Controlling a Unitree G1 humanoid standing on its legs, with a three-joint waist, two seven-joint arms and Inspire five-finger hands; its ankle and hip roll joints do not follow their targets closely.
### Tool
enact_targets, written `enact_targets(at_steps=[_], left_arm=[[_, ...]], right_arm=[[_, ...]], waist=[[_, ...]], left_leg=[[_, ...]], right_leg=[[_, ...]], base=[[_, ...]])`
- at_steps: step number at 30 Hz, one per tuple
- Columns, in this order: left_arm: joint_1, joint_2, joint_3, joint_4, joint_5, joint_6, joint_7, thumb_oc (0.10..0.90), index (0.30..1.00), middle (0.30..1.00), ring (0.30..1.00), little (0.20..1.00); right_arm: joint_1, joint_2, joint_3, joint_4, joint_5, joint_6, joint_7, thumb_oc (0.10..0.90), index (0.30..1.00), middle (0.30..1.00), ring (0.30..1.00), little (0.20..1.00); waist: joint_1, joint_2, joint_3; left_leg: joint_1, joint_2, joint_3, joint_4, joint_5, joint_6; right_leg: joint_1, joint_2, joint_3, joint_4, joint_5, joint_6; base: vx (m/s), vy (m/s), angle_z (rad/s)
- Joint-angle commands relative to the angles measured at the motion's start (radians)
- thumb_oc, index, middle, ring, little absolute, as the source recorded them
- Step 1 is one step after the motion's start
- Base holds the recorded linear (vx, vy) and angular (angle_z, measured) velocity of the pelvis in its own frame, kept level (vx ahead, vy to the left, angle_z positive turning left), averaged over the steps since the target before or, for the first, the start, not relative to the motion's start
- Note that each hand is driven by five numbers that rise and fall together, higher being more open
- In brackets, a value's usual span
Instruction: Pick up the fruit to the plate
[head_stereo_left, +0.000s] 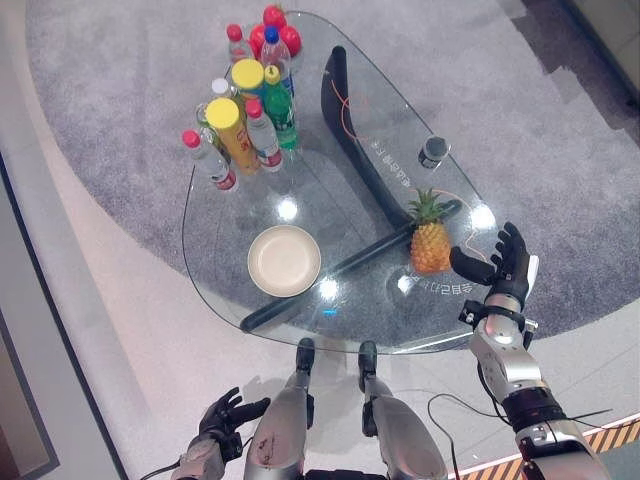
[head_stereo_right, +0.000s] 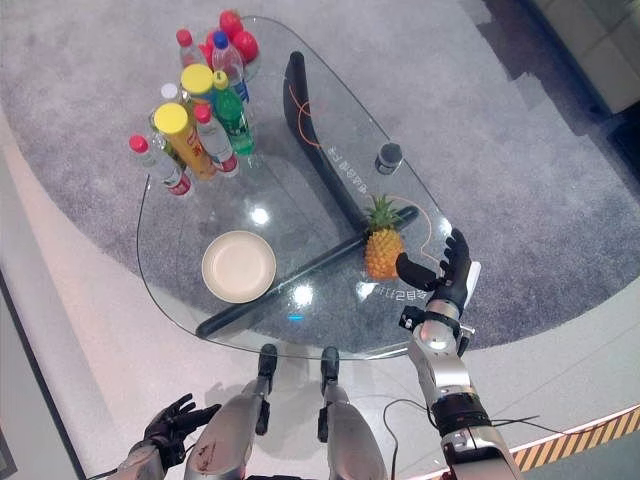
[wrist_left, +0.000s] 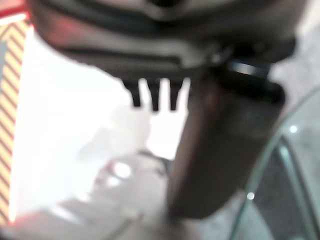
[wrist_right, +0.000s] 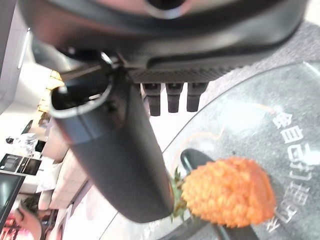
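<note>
The left hand (head_stereo_left: 222, 418) is seen nearest, low beside the body and below the table edge, with its fingers loosely relaxed and nothing held.

The right hand (head_stereo_left: 505, 265) is raised at the near right rim of the clear glass table with the dark curved base (head_stereo_left: 300, 180). Its fingers are extended and spread, and the thumb is pointed toward the fruit. Nothing is gripped. In the right wrist view the thumb is seen close in front of the fruit, with the fingers (wrist_right: 172, 97) straight behind it; contact cannot be confirmed.

The orange pineapple with the green leafy crown (head_stereo_left: 430, 240) is lying on its side on the glass, just beside the right hand, on the hand's left. It is judged to be fairly heavy, stiff and rough-skinned, so slipping within a grasp is unlikely. On smooth glass, however, it may be rolled or slid if pushed from one side only. The body should be taken around its widest part, thumb opposed to fingers. The crown should be avoided, since the leaves are spiky and may bend.

The round cream plate (head_stereo_left: 284, 260) is lying empty, well apart from the pineapple, toward the table's near left.

A small dark round object (head_stereo_left: 433, 152) is standing farther back on the right. At the far end, a cluster of plastic bottles and yellow-lidded canisters (head_stereo_left: 245, 125) is grouped, with red round items (head_stereo_left: 275, 28) behind it.
</note>
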Motion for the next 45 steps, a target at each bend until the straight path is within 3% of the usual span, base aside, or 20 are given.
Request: enact_targets(at_steps=[1,14,30,39,45], left_arm=[[0.026,0.024,-0.017,0.015,-0.032,-0.018,0.006,0.800,0.900,0.900,0.900,0.900],[-0.007,0.013,-0.066,-0.033,-0.099,-0.017,0.027,0.800,0.900,0.900,0.900,0.900],[-0.028,0.003,-0.107,-0.067,-0.137,-0.018,0.042,0.800,0.900,0.900,0.900,0.900],[-0.034,-0.001,-0.129,-0.084,-0.158,-0.020,0.047,0.800,0.900,0.900,0.900,0.900],[-0.031,-0.004,-0.146,-0.102,-0.168,-0.022,0.056,0.800,0.900,0.900,0.900,0.900]], right_arm=[[-0.069,-0.092,-0.002,-0.138,-0.044,-0.041,-0.047,0.800,0.900,0.900,0.900,0.900],[-0.186,-0.128,0.026,-0.072,-0.041,-0.020,-0.086,0.800,0.900,0.900,0.900,0.900],[-0.302,-0.168,0.088,0.071,-0.058,0.063,-0.207,0.800,0.900,0.900,0.900,0.900],[-0.359,-0.170,0.109,0.124,-0.002,0.069,-0.240,0.800,0.900,0.900,0.900,0.900],[-0.372,-0.163,0.102,0.175,0.075,0.027,-0.230,0.800,0.900,0.900,0.900,0.900]], waist=[[0.002,-0.024,-0.004],[0.007,-0.008,0.009],[0.019,0.005,0.009],[0.028,0.020,0.009],[0.034,0.028,0.009]], left_leg=[[-0.101,-0.074,-0.095,0.169,-0.111,0.010],[-0.218,-0.083,-0.083,0.186,-0.093,0.009],[-0.295,-0.098,-0.079,0.186,-0.072,0.012],[-0.332,-0.102,-0.080,0.188,-0.059,0.010],[-0.360,-0.107,-0.085,0.192,-0.053,0.010]], right_leg=[[-0.046,-0.012,-0.097,0.103,-0.033,-0.004],[-0.182,-0.021,-0.104,0.140,-0.024,-0.001],[-0.284,-0.031,-0.107,0.168,-0.008,0.011],[-0.336,-0.039,-0.117,0.193,-0.007,0.016],[-0.372,-0.039,-0.120,0.208,-0.007,0.016]], base=[[-0.03,0.045,0.00],[-0.02,0.049,0.02],[-0.01,0.024,0.01],[0.00,0.003,0.00],[0.00,0.000,0.00]])
